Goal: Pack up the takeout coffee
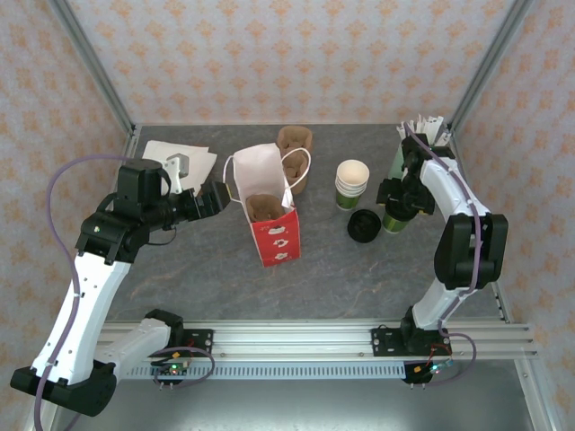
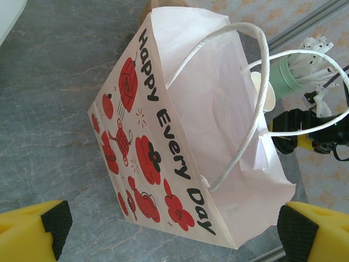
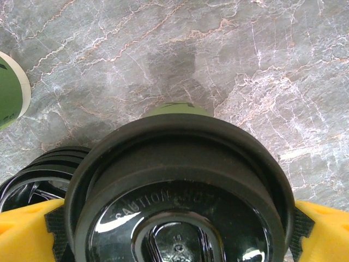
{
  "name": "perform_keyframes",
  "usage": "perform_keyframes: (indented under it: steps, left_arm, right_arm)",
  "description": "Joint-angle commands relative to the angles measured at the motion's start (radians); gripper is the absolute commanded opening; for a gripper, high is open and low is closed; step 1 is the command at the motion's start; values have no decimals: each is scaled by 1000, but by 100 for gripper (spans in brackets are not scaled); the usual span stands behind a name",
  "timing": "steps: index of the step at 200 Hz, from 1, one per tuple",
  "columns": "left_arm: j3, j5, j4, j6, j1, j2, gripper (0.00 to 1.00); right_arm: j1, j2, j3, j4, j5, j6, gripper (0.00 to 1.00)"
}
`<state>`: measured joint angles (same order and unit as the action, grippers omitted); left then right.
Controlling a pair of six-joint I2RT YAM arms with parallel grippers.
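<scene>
One takeout coffee [image 1: 393, 219], a dark green cup under a black lid [image 3: 180, 202], stands at the right of the table. My right gripper [image 1: 395, 205] hangs over it, open. Its yellow fingers [image 3: 322, 232] flank the lid on both sides, close to the rim. A stack of open green cups [image 1: 352, 184] stands to its left, also seen as a green cup [image 3: 11, 90]. My left gripper [image 1: 218, 199] is open just left of the white and red paper bag [image 1: 269, 215]. The bag lies beyond its fingertips [image 2: 54, 224].
A brown pulp carrier [image 1: 263, 208] sits inside the bag; another [image 1: 295, 151] stands behind it. Loose black lids [image 1: 364, 224] lie beside the lidded cup, seen as a stack [image 3: 32, 180]. A mint cup of white sticks [image 2: 286, 76] is at the back right. White napkins [image 1: 180, 157] lie back left.
</scene>
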<state>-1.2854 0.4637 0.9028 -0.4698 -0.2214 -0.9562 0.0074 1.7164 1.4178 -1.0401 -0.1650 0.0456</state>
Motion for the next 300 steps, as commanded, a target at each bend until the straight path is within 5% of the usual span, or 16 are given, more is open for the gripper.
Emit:
perform_keyframes:
  steps: [1, 155, 300]
  left_arm:
    - [-8, -11, 17, 10, 5, 0, 100]
    - [-21, -6, 17, 14, 4, -16, 100]
    - [-34, 0, 22, 20, 4, -21, 100]
  right_arm:
    - [-7, 18, 3, 18, -3, -16, 99]
    - [-7, 38, -38, 33, -1, -10, 91]
    - [-7, -106, -53, -45, 46, -7, 88]
